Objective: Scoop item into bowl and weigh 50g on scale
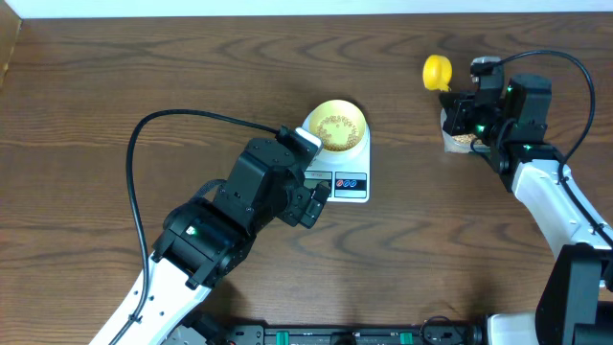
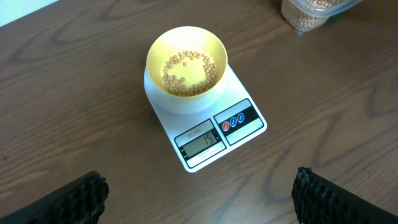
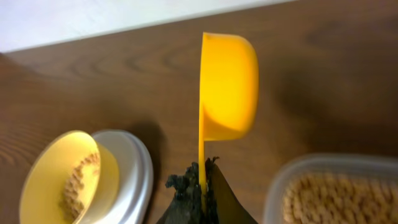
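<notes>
1. The bowl (image 2: 157,59) stands on the platform of the scale (image 2: 168,127), near the centre of the worktop (image 1: 144,67).
2. A thin layer of beans (image 2: 186,89) lies in the bottom of the bowl.
3. The left tool (image 2: 199,202) hovers in front of the scale. Its 2 fingers (image 2: 78,199) are spread wide and hold nothing.
4. The right tool (image 3: 202,183) is pressed together on the handle of a yellow scoop (image 3: 227,81). The scoop's cup is turned on edge.
5. The scoop is near a clear tub (image 3: 336,193) of beans, well apart from the scale.
</notes>
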### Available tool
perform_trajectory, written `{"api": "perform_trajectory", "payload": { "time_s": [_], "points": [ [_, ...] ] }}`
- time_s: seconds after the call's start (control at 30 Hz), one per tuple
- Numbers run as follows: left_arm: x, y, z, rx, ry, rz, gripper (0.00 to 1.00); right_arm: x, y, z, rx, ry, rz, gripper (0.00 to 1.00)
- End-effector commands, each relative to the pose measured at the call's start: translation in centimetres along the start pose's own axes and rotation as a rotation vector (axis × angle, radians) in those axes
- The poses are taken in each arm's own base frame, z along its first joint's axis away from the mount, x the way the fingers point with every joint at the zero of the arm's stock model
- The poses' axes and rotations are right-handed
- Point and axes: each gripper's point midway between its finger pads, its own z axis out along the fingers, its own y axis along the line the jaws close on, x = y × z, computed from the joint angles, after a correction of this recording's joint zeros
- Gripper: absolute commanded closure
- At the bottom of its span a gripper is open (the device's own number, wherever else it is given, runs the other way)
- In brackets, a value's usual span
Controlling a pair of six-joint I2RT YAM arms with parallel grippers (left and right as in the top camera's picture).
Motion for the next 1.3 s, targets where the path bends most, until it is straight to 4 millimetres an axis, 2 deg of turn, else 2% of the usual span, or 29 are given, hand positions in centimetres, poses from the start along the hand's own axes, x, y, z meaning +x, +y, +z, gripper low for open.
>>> {"api": "perform_trajectory", "payload": {
  "time_s": [0.0,0.23,0.37,0.5,0.63,0.8,0.97,1.07,1.27],
  "points": [
    [0.2,-0.1,0.1,0.010,0.008,0.014,0.03,0.2,-1.3,-0.1,0.054,0.015,0.000,0.99],
    [0.2,-0.1,0.1,0.010,0.008,0.014,0.03,-0.9,-2.6,-1.3,0.078,-0.021,0.006,0.99],
    [0.2,-0.1,0.1,0.010,0.008,0.014,0.03,-1.8,-3.1,-3.3,0.100,-0.040,-0.038,0.99],
    [0.2,-0.1,0.1,0.010,0.008,0.014,0.03,-1.8,-3.0,-5.8,0.131,-0.021,-0.099,0.99],
    [0.2,-0.1,0.1,0.010,0.008,0.014,0.03,-1.1,-2.7,-8.6,0.166,0.013,-0.126,0.99],
    [0.2,-0.1,0.1,0.010,0.008,0.014,0.03,1.5,-4.0,-10.8,0.285,0.118,-0.080,0.99],
    [0.2,-0.1,0.1,0.010,0.008,0.014,0.03,2.1,-4.3,-10.5,0.290,0.142,-0.069,0.99],
    [0.2,-0.1,0.1,0.010,0.008,0.014,0.03,2.7,-5.4,-10.2,0.335,0.167,-0.057,0.99],
    [0.2,-0.1,0.1,0.010,0.008,0.014,0.03,3.6,-6.2,-9.1,0.336,0.199,-0.035,0.99]
  ]
}}
